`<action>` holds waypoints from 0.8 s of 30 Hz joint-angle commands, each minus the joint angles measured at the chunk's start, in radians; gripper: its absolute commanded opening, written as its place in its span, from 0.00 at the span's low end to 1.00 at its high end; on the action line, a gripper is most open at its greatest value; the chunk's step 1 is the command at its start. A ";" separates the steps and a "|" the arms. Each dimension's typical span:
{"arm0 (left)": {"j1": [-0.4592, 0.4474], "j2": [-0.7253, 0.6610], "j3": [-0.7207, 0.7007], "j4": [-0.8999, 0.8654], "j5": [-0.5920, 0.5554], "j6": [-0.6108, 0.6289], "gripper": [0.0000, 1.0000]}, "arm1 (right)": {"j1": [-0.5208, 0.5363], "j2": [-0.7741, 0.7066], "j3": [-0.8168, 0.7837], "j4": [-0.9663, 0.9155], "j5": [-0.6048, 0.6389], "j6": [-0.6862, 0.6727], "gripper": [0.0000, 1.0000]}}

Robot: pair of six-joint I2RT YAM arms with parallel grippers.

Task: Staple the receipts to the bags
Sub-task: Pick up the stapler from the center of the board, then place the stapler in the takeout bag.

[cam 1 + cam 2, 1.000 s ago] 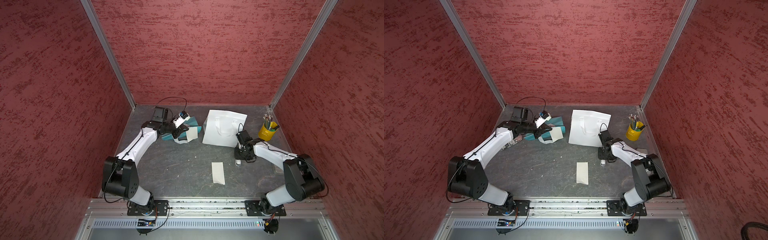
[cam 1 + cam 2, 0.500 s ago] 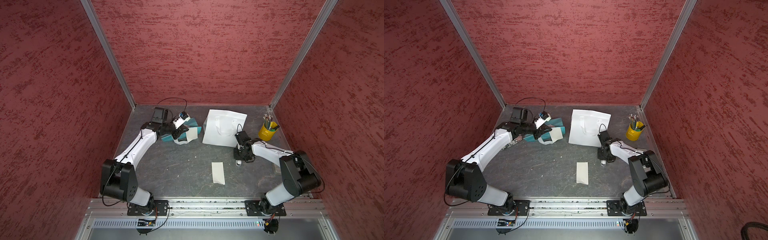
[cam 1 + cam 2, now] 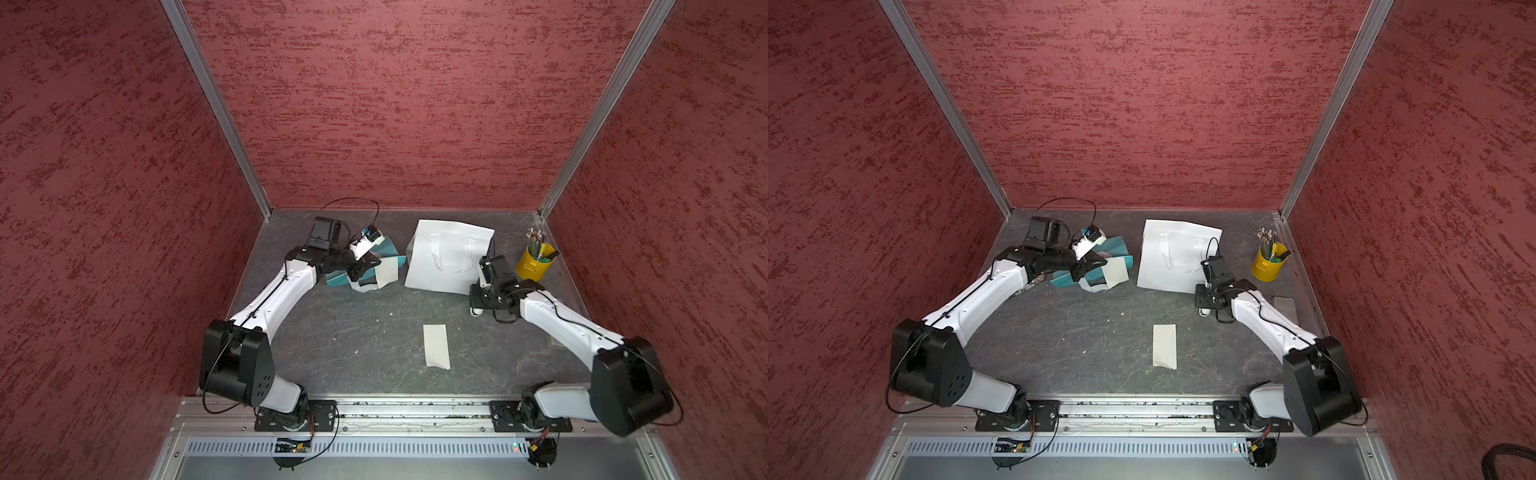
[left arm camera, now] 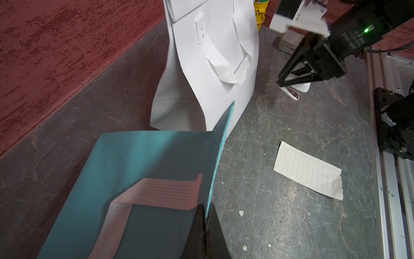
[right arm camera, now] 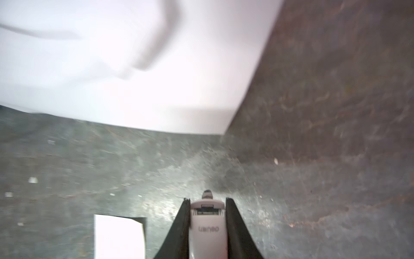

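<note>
Left gripper [image 4: 205, 220] is clamped tight on the edge of the teal bag [image 4: 145, 157]; that edge is lifted off the table [image 3: 353, 332], and the bag's white strap handle [image 4: 156, 192] is in view. The bag sits at the far left of the table in both top views [image 3: 390, 249] [image 3: 1116, 245]. One receipt [image 3: 386, 270] lies against the teal bag just beside the left gripper; can't tell if the fingers also pinch it. The second receipt [image 3: 436, 346] lies flat and loose on the table near the front, well apart from both bags. The white bag [image 3: 444, 257] stands upright at far centre, handles on top. Right gripper [image 5: 206, 200] is just in front of the white bag's near corner, grasping the white stapler [image 5: 207, 228], a finger on each side of it. The stapler is lifted slightly off the table. A yellow pencil cup [image 3: 534, 266] stands at the far right.
</note>
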 commanded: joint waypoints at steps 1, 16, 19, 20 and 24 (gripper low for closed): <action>-0.015 -0.023 -0.011 0.014 0.011 -0.047 0.00 | 0.062 -0.106 -0.001 0.214 -0.020 -0.010 0.00; -0.028 -0.032 -0.023 0.029 0.004 -0.105 0.00 | 0.301 -0.003 0.018 1.032 0.039 0.081 0.00; -0.029 -0.024 -0.017 0.031 0.010 -0.110 0.00 | 0.327 0.053 0.041 1.085 0.051 0.097 0.00; -0.028 -0.021 -0.016 0.033 0.013 -0.113 0.00 | 0.337 0.074 0.053 1.096 0.054 0.100 0.00; -0.028 -0.018 -0.022 0.048 0.019 -0.122 0.00 | 0.379 0.144 0.103 1.111 0.098 0.085 0.00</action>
